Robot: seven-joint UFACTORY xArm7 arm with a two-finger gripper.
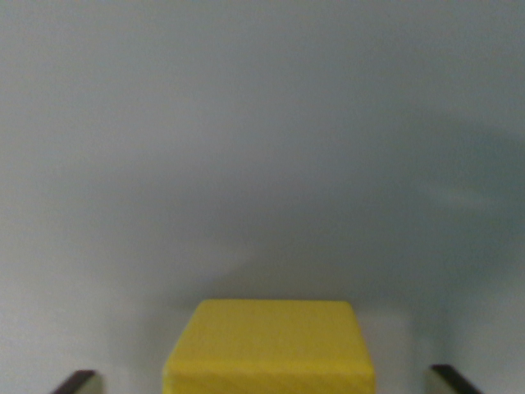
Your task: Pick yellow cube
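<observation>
The gripper (265,379) stood wide, its two dark fingertips (75,382) showing as thin slanted slivers on either side of the one yellow cube (269,345), apart from it. The cube, matte and blocky with softly blurred edges, sat between them at the bottom centre. Beyond the cube stretched a plain, smooth grey surface (262,148).
</observation>
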